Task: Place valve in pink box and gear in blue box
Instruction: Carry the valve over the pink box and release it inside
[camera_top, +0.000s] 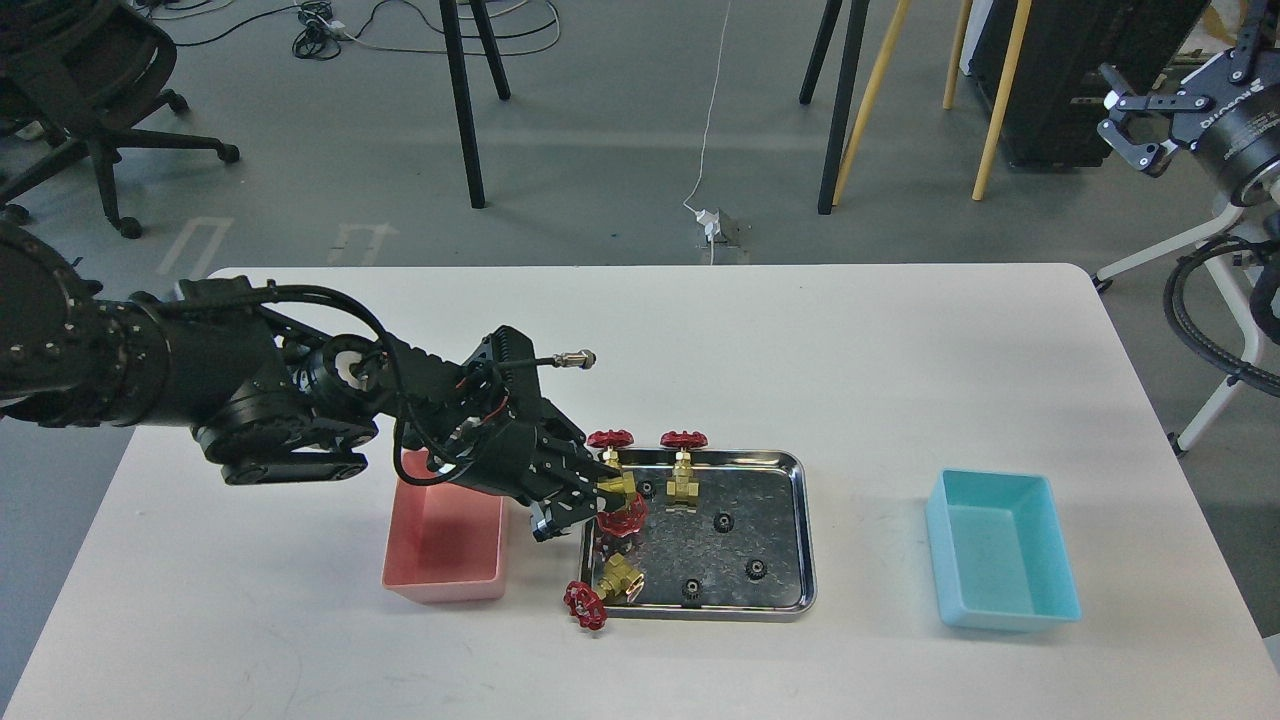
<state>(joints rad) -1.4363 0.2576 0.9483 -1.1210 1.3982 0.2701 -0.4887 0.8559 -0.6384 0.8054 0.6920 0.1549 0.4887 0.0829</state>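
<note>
My left gripper (603, 500) is shut on a valve (619, 489) with a brass body and a red handwheel. It holds the valve just above the left end of the steel tray (790, 600), right of the pink box (445, 545). Two more valves (610, 452) (684, 472) stand upright at the tray's back edge. Another valve (618, 578) lies tilted over the tray's front left corner. Several black gears (722, 522) lie in the tray. The blue box (1003, 560) sits at the right and looks empty. My right gripper (1128, 122) is raised at the top right, open and empty.
The white table's (800, 350) back edge runs along the top of the tabletop, and its front edge is out of view. Chairs and stool legs stand on the floor beyond. A cable connector (575, 358) sticks out from my left wrist.
</note>
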